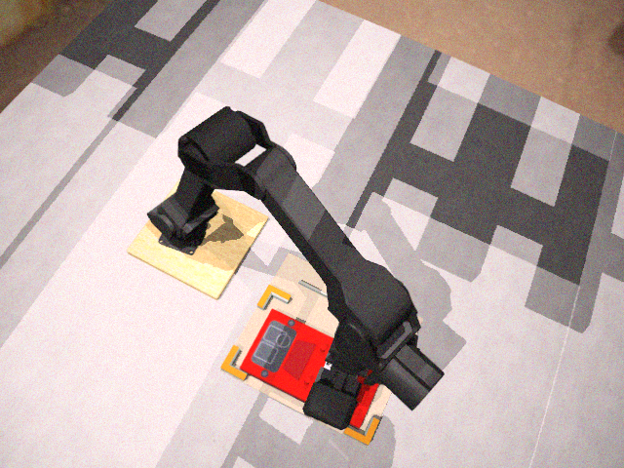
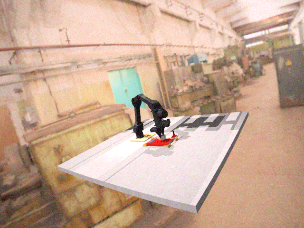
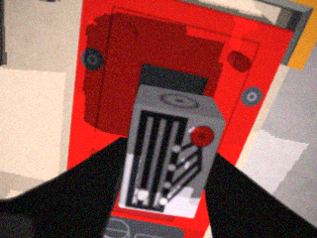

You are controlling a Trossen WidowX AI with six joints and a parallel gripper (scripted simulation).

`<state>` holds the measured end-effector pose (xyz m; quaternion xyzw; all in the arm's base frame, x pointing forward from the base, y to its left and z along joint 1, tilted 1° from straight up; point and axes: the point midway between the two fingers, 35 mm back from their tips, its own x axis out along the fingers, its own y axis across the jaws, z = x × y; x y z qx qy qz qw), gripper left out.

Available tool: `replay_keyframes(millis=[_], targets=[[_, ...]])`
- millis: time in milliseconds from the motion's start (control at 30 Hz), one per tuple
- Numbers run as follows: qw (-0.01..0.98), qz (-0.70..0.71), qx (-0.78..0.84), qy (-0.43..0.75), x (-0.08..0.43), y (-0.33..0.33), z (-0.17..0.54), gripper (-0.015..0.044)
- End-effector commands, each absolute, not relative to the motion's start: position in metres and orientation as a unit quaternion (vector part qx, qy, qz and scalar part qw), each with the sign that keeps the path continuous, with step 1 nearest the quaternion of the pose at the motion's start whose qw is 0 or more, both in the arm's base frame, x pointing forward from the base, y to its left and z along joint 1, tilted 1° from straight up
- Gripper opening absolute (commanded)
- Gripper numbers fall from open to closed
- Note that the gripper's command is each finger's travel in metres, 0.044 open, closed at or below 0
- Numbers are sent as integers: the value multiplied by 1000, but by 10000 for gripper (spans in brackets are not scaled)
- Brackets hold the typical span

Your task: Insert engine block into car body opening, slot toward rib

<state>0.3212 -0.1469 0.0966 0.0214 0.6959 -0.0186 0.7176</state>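
The engine block [image 3: 175, 154] [image 2: 163, 137] is a grey box with a black-striped face and a red round spot. My gripper [image 3: 166, 153] [image 2: 163, 136] is shut on it, one black finger on each side. The red car body [image 3: 238, 126] [image 1: 315, 332] [image 2: 159, 142] lies flat below. Its opening [image 3: 170, 74] shows as a dark rectangle just beyond the block in the wrist view; the block hides the rest. The block appears to be above the body, not down in the opening. The slot side and the rib cannot be made out. In the top view the arm hides the block and opening.
The body lies on a beige board [image 1: 290, 266] with orange corner brackets [image 1: 273, 293] [image 1: 232, 364] [image 1: 370, 433] around it. A thin metal strip [image 1: 312, 288] is on the board. A red piece with a black knob [image 2: 174, 135] stands beside the body. The arm's wooden base plate [image 1: 216, 282] is nearby.
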Motion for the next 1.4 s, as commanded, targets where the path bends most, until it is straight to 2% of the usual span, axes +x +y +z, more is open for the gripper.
replay_keyframes(millis=[0,900,1367], targets=[[719,-12,17,694,322,-147,97,159],[716,-66,72,691,324,-145,97,159],[720,12,-8,694,323,-145,96,159]])
